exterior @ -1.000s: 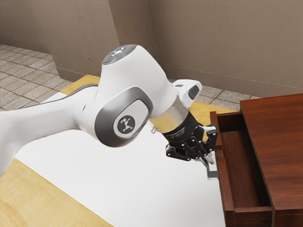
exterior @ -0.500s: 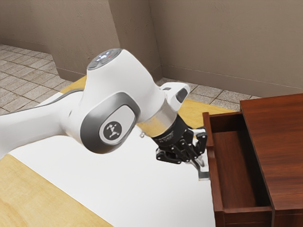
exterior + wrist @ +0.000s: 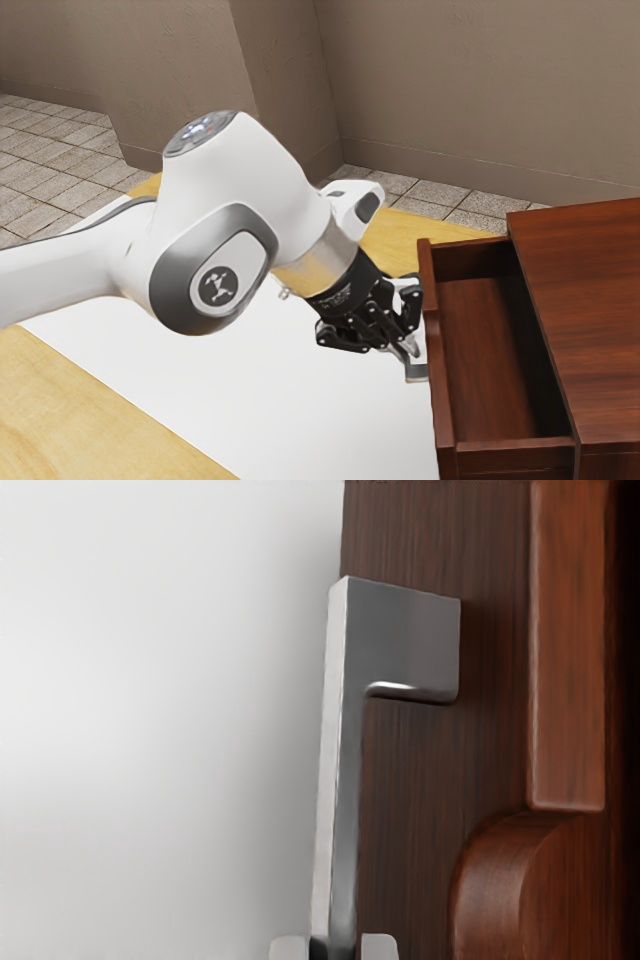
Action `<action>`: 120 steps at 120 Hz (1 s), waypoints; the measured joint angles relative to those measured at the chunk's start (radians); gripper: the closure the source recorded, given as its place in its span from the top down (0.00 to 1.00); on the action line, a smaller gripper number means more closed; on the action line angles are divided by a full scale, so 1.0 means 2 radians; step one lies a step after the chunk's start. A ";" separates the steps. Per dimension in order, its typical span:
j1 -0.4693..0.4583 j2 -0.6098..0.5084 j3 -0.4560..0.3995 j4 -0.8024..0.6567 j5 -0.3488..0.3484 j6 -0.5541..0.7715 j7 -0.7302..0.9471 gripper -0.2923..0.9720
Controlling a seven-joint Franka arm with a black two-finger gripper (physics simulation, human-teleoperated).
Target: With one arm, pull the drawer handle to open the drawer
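Brushed-steel bar handle (image 3: 416, 371) on the dark wooden drawer (image 3: 432, 340) sits clamped between the black jaws, which are nearly closed, with one fingertip (image 3: 288, 947) pressed to each side of the bar. The drawer front lies just beyond the jaws. The drawer itself stands pulled well out of the reddish-brown wooden cabinet (image 3: 590, 290), its hollow inside open to view. Beneath the jaws spreads the white worktop (image 3: 250, 400), and behind them the white arm (image 3: 230, 240) reaches in from the exterior view's left.
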 joint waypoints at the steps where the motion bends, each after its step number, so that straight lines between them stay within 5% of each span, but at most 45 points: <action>1: 0.000 -0.001 0.000 0.000 0.000 0.000 0.000 0.15; 120: 0.001 -0.057 0.018 -0.062 -0.009 0.010 0.004 0.15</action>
